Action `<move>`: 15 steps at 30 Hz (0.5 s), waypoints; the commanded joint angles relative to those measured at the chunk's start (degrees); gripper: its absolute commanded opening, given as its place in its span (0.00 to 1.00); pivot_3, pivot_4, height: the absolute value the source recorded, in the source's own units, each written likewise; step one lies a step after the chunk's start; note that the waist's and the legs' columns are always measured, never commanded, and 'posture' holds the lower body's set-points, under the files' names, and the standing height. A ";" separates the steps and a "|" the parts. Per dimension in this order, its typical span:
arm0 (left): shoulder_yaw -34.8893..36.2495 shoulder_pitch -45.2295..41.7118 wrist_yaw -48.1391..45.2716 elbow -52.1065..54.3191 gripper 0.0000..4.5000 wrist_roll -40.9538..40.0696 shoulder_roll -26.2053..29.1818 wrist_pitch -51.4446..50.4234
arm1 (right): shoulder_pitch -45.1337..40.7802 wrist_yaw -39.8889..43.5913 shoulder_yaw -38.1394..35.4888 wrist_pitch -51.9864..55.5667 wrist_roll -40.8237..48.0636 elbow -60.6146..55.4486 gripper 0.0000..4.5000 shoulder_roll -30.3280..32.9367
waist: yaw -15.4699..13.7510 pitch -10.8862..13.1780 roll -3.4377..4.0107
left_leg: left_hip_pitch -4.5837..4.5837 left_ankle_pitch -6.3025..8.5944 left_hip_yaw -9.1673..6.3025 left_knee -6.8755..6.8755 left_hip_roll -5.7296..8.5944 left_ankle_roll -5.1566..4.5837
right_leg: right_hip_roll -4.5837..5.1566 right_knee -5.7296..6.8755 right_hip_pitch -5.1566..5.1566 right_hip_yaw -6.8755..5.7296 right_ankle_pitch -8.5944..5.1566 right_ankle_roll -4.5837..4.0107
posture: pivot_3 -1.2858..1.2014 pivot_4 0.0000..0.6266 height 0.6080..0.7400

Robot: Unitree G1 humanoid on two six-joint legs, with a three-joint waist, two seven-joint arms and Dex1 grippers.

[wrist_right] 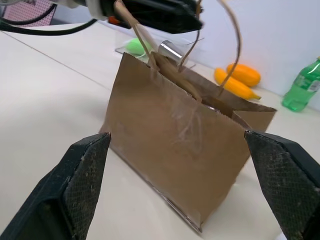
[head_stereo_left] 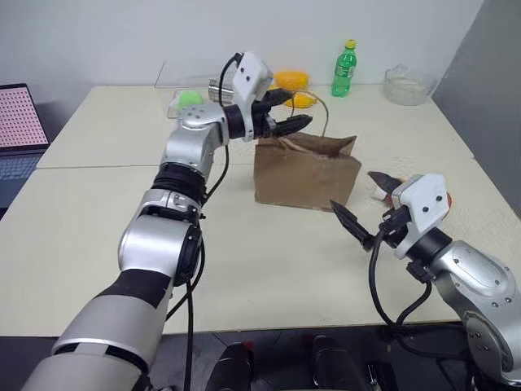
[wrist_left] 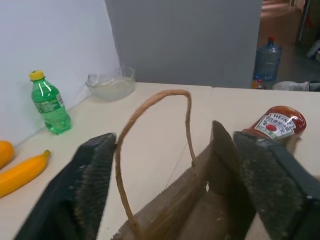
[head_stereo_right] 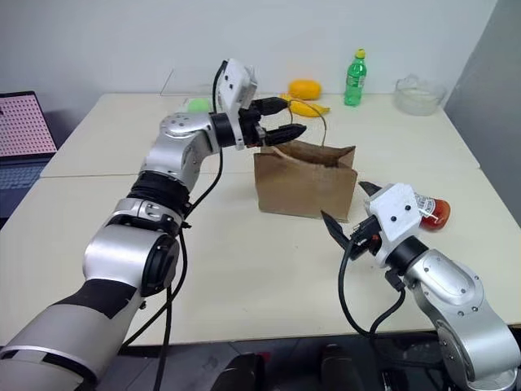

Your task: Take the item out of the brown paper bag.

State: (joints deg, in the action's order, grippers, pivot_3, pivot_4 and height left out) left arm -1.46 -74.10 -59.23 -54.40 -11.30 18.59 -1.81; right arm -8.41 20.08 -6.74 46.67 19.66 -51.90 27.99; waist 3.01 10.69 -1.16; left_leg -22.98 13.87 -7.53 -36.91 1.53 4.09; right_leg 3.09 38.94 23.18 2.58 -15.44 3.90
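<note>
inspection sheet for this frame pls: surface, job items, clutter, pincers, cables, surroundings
Surface: pale table, two tops butted together.
Job's things: brown paper bag upright, mouth open, one handle loop standing; ketchup bottle lying on the table outside the bag, behind the right arm.
Clutter: green bottle, clear bowl, yellow fruit, clear plastic box, green item.
Pincers: left pincer open over the bag's mouth, empty; right pincer open, empty, facing the bag.
Cables: black leads along both arms.
Surroundings: laptop, wall, water jug.
</note>
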 commanded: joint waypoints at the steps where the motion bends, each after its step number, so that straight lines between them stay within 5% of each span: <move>1: 3.53 4.39 0.59 9.60 0.98 -1.88 3.44 0.39 | -0.49 -1.37 -3.53 -6.04 -2.52 1.58 1.00 0.13 | 0.15 0.00 0.00 | 0.01 0.00 0.01 -0.01 0.00 0.00 | 0.00 0.00 -0.01 0.01 0.00 0.00 | 0.52 0.24 1.00; 6: 7.98 19.49 7.55 33.03 0.98 -5.84 5.00 -6.02 | 1.60 -3.63 -4.77 -13.62 -4.45 3.33 1.00 -3.22 | 0.30 -0.01 0.02 | 0.05 0.00 -0.04 0.02 -0.13 0.00 | -0.05 0.05 -0.01 0.01 0.01 -0.01 | 0.52 0.24 1.00; 10: 10.50 38.19 21.60 54.30 0.98 -1.72 3.91 -9.87 | 5.14 -5.20 -2.13 -18.94 -6.62 5.34 1.00 -6.84 | 0.17 -0.04 0.07 | 0.06 0.00 -0.01 0.01 -0.14 0.01 | -0.02 0.02 -0.02 0.10 0.01 -0.02 | 0.52 0.24 1.00; 15: 9.37 52.50 32.50 63.84 0.98 3.87 1.23 -9.24 | 8.09 -4.56 -0.28 -25.33 -7.62 9.17 1.00 -9.43 | -0.52 -0.05 0.06 | 0.11 -0.01 -0.01 -0.05 -0.11 0.01 | -0.02 0.05 -0.08 0.08 0.04 -0.06 | 0.52 0.24 1.00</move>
State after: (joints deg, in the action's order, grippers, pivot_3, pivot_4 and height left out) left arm 7.52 -22.09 -29.53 4.66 -8.05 20.40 -11.94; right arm -0.34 15.93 -7.07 24.46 12.51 -42.23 18.94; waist 2.49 10.65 -1.10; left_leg -22.87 13.86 -7.53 -36.96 1.42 4.10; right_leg 3.07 38.99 23.09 2.65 -15.40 3.83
